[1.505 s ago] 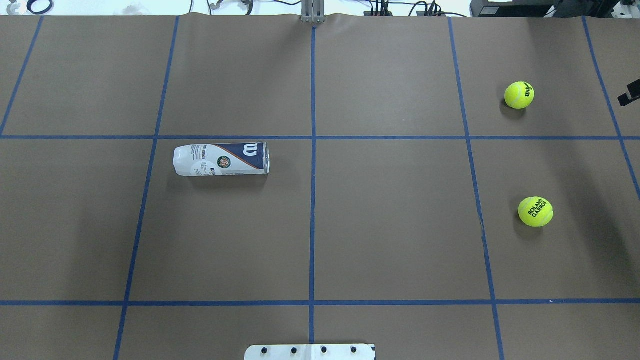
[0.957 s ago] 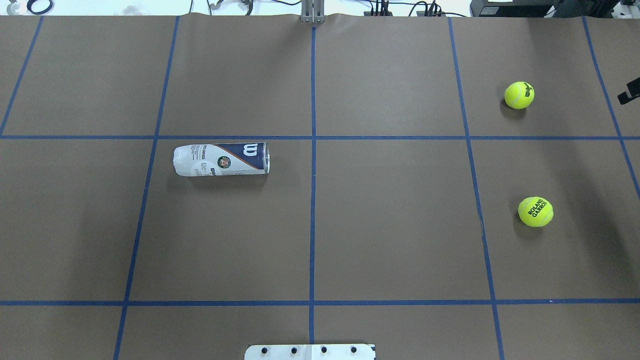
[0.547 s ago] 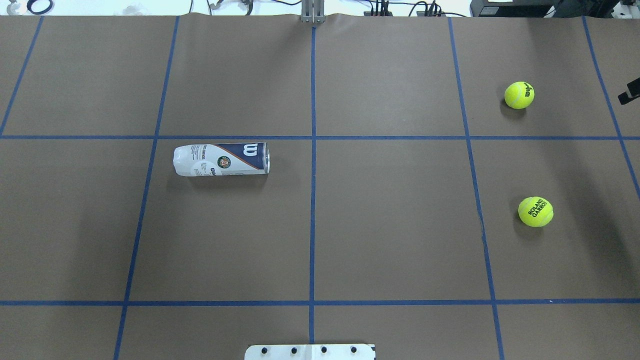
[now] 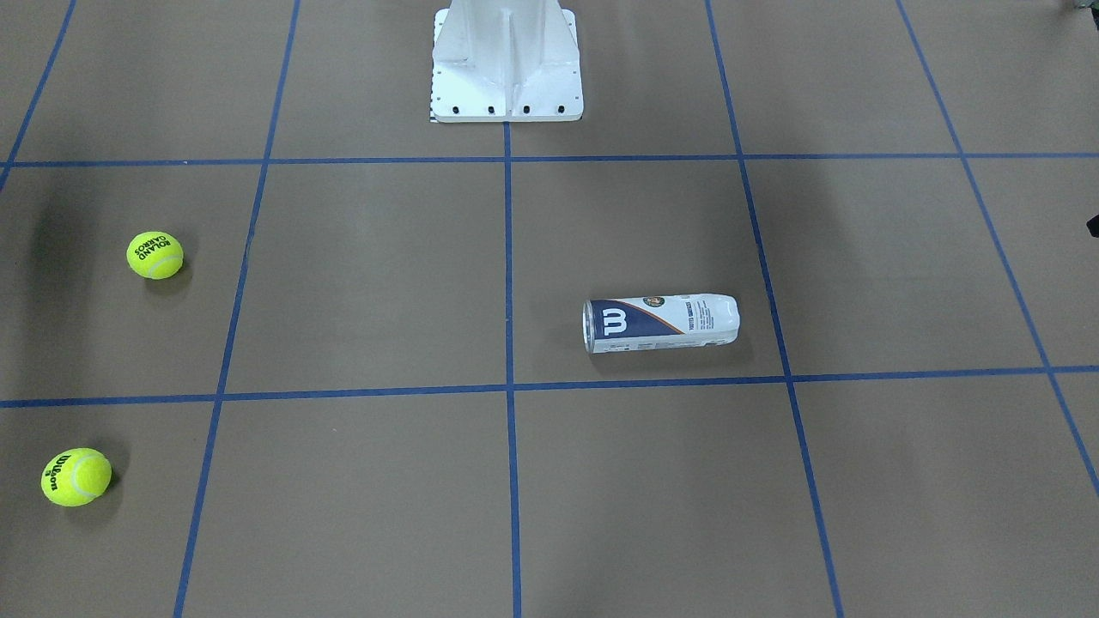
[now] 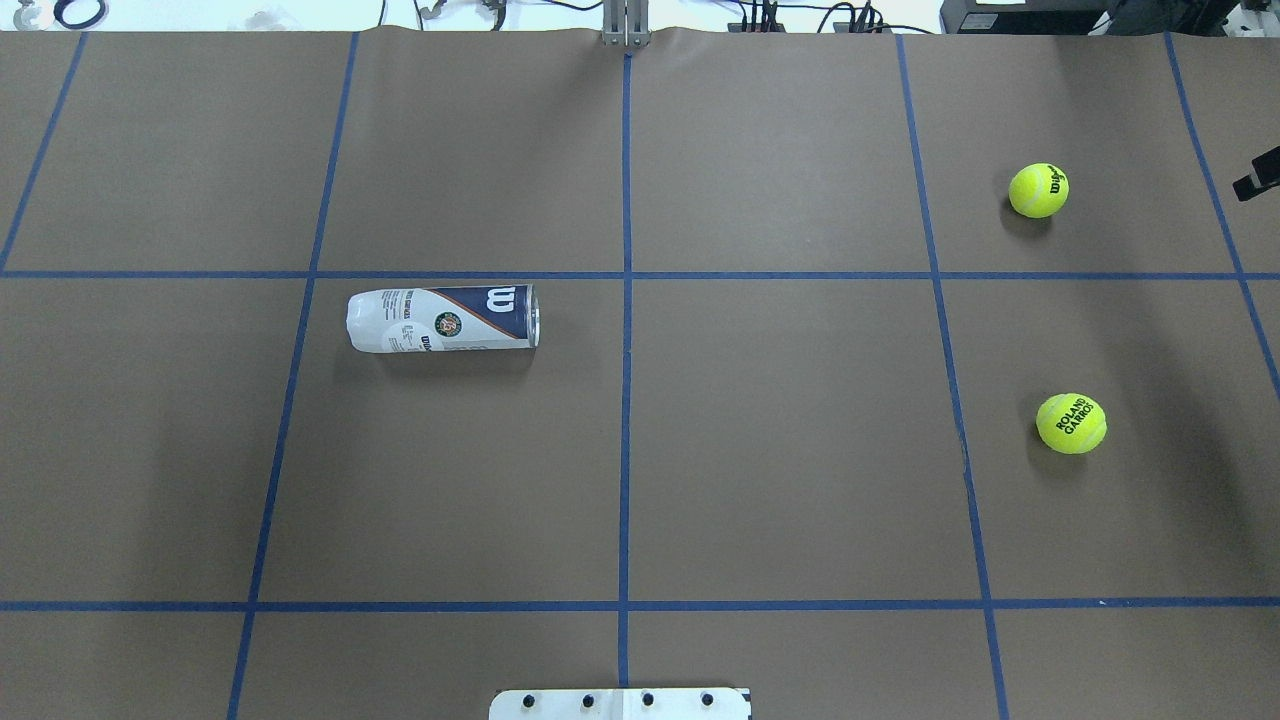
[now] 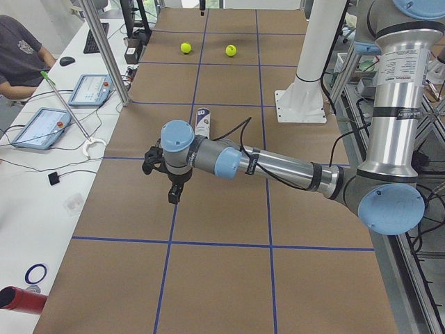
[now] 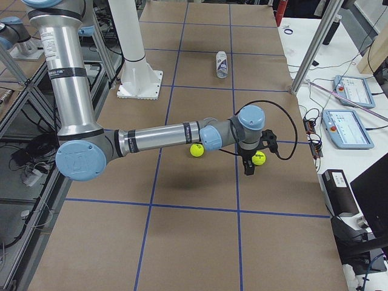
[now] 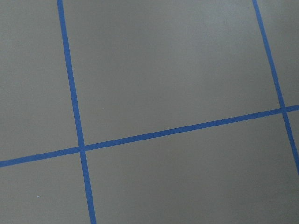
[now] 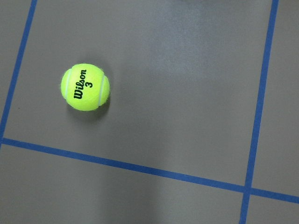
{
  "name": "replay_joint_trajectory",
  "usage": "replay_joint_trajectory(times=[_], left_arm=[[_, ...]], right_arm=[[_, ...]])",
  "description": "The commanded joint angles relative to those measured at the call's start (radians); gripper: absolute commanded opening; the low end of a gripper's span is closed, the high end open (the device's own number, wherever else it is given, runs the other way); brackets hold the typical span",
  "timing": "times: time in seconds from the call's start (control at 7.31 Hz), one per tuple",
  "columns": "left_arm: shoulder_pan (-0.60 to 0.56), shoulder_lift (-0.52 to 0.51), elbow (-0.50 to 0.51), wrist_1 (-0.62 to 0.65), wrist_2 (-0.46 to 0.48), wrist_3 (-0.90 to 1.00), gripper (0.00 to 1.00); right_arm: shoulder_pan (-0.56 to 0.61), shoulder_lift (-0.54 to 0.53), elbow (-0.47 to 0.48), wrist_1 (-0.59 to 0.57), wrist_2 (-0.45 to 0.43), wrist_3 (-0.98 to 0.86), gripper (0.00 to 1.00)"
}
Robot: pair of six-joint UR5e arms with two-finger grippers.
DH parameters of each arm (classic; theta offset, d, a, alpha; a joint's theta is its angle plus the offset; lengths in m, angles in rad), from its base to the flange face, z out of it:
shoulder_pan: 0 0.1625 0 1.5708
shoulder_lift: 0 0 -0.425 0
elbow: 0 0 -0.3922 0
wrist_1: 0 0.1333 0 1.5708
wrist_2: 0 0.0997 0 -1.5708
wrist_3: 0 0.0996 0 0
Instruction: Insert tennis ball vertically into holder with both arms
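As it lies flat, the holder (image 5: 443,318) runs left-right, rim (image 5: 535,315) toward centre.

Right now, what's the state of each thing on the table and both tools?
holder, lying on its side, not upright, untouched.
Wilson ball, loose on the table, not gripped.
Roland Garros ball, loose on the table, not gripped.
left tool, above the table, open or shut cannot tell.
right tool, above the table, open or shut cannot tell.

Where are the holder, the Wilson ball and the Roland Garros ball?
holder (image 5: 445,318): overhead exterior view, middle of its label.
Wilson ball (image 5: 1038,190): overhead exterior view, centre of the ball.
Roland Garros ball (image 5: 1071,423): overhead exterior view, on its black lettering.
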Motion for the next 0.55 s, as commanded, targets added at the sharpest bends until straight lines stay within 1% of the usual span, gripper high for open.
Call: replay_joint_trajectory(times=[0.0, 0.14, 0.27, 0.41], left_arm=[[0.0, -0.005, -0.035, -0.011, 0.001, 0.001, 1.0], [0.001, -0.005, -0.021, -0.071, 0.001, 0.004, 1.0], [0.019, -0.025, -0.017, -0.092, 0.001, 0.002, 1.0], [0.029, -0.048, -0.014, -0.081, -0.01, -0.034, 1.0]], right_arm=[[0.0, 0.001, 0.012, 0.0, 0.002, -0.001, 0.99], [0.0, 0.001, 0.013, -0.001, 0.002, -0.002, 0.99], [-0.001, 0.001, 0.008, -0.001, 0.002, -0.001, 0.99], [-0.002, -0.001, 0.011, -0.001, 0.004, -0.001, 0.99]])
